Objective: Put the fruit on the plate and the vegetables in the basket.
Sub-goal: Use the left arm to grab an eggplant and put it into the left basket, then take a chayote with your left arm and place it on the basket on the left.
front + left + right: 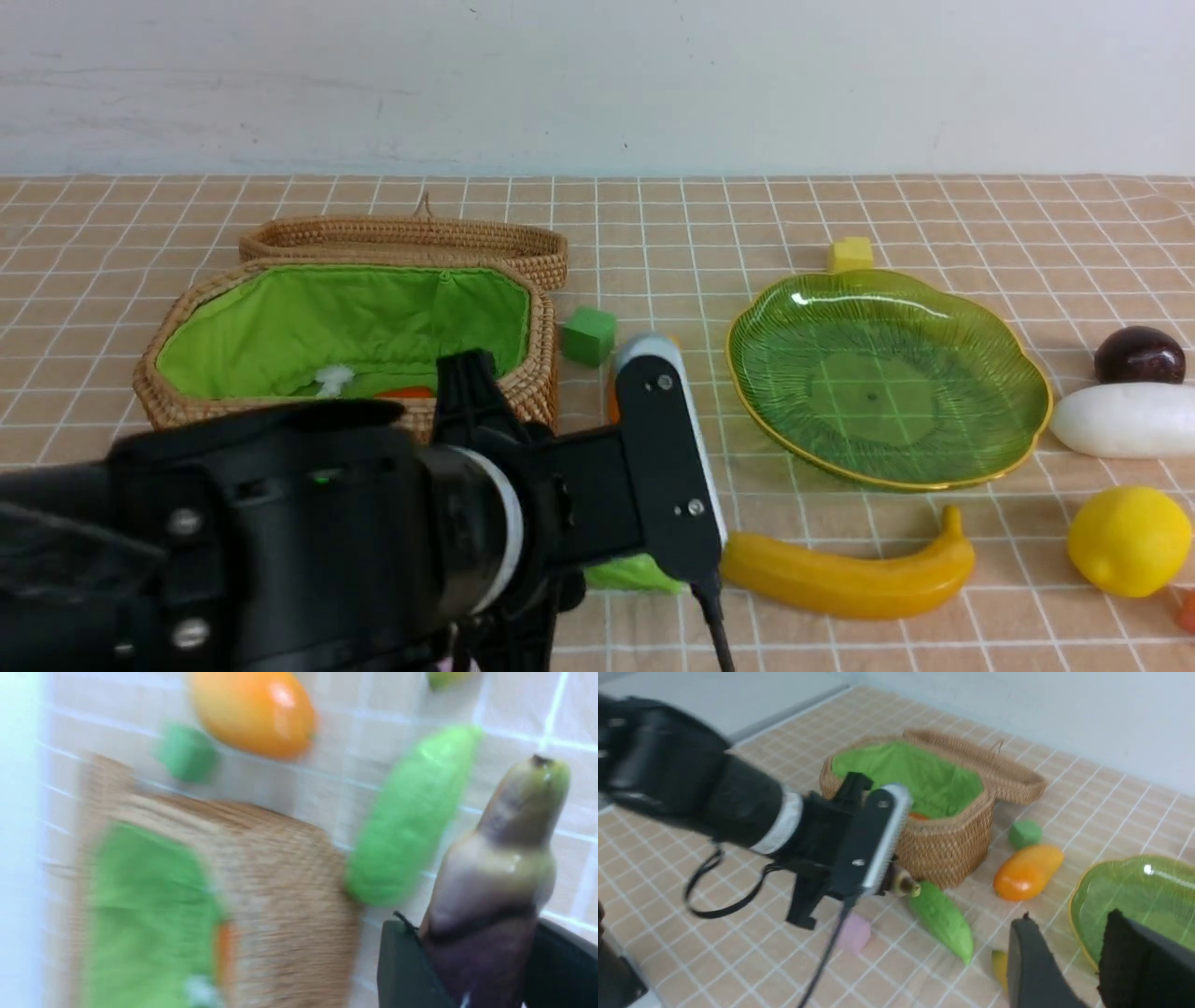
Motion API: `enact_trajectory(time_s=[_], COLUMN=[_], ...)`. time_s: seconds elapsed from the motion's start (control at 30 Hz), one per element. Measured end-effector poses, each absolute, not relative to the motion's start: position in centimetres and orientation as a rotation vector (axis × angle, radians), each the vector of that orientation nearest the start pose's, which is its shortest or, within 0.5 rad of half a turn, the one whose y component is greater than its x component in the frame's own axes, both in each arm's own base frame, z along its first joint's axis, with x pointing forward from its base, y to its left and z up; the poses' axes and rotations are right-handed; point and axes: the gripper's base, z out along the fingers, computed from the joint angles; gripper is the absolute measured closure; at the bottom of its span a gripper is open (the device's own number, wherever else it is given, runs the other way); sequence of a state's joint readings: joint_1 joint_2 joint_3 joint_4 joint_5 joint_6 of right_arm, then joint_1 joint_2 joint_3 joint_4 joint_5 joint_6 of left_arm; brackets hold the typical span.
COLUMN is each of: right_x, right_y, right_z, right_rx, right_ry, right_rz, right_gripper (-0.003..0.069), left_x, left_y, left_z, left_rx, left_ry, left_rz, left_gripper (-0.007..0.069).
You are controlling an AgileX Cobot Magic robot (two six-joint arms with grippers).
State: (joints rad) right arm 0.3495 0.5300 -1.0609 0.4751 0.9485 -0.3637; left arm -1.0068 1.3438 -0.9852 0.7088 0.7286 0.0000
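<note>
My left gripper [486,961] is shut on the lotus root, whose greenish stem end sticks out past the fingers. It hangs in front of the wicker basket [537,373], by its right corner [672,467]. An orange carrot [406,393] lies in the basket. The bumpy green gourd [943,919] lies on the cloth just below the gripper, and the mango [1027,871] lies beyond it. The green plate [887,373] has nothing on it. Banana [850,574], lemon [1130,539], white radish [1125,420] and a dark round fruit [1139,355] lie around it. My right gripper [1069,956] is open and holds nothing.
The basket's lid [401,241] lies behind the basket. A green cube [588,334] sits right of the basket, a yellow cube [850,254] behind the plate, a pink cube [853,933] under my left arm. The left wrist view is blurred.
</note>
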Motion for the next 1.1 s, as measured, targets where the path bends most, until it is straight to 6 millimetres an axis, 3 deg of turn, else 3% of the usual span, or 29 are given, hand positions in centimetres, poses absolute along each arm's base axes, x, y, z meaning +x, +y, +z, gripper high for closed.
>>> enact_trajectory(time_s=[0.17, 0.3, 0.37, 0.47, 0.53, 0.63, 0.67, 0.7, 0.73, 0.8, 0.9, 0.97, 1.03, 1.1], right_x=[3.7, 3.8, 3.8, 3.8, 3.7, 3.7, 3.7, 3.7, 3.7, 3.7, 3.8, 3.8, 3.7, 3.6], right_y=[4.8, 4.7, 4.7, 4.7, 4.7, 4.7, 4.8, 4.8, 4.8, 4.7, 4.6, 4.4, 4.3, 4.2], right_z=[44.5, 44.8, 44.8, 44.7, 44.6, 44.5, 44.5, 44.5, 44.5, 44.4, 44.2, 43.8, 43.5, 43.0], right_rx=[-0.607, -0.589, -0.589, -0.592, -0.598, -0.604, -0.607, -0.607, -0.607, -0.610, -0.601, -0.584, -0.575, -0.581], right_ry=[1.686, 1.662, 1.662, 1.665, 1.674, 1.683, 1.687, 1.687, 1.687, 1.693, 1.723, 1.772, 1.820, 1.874], right_rz=[0.537, 0.534, 0.534, 0.534, 0.535, 0.536, 0.537, 0.537, 0.536, 0.521, 0.509, 0.509, 0.507, 0.504], right_gripper=[0.0423, 0.0423, 0.0423, 0.0423, 0.0423, 0.0423, 0.0423, 0.0423, 0.0423, 0.0423, 0.0423, 0.0423, 0.0423, 0.0421], left_x=[21.1, 25.7, 28.5, 30.7, 31.7, 32.0, 32.0, 32.0, 31.9, 31.5, 30.4, 29.1, 27.5, 24.9], left_y=[-17.9, -15.8, -14.8, -14.3, -14.3, -14.4, -14.4, -14.4, -14.4, -14.2, -13.9, -14.4, -15.5, -17.8], left_z=[32.5, 33.3, 32.7, 31.3, 30.1, 29.5, 29.5, 29.5, 29.7, 30.2, 30.9, 31.4, 31.9, 32.8], left_rx=[1.392, 1.249, 1.202, 1.207, 1.238, 1.256, 1.257, 1.255, 1.224, 1.133, 0.936, 0.859, 0.881, 1.003], left_ry=[1.761, 1.807, 1.832, 1.857, 1.867, 1.875, 1.871, 1.873, 1.883, 1.934, 2.057, 2.122, 2.146, 2.116], left_rz=[0.510, 0.558, 0.579, 0.605, 0.638, 0.645, 0.643, 0.641, 0.624, 0.569, 0.451, 0.375, 0.308, 0.190], left_gripper=[0.0323, 0.0323, 0.0323, 0.0321, 0.0269, 0.0160, 0.0074, 0.0064, -0.0004, -0.0034, -0.0022, 0.0030, 0.0099, 0.0232])
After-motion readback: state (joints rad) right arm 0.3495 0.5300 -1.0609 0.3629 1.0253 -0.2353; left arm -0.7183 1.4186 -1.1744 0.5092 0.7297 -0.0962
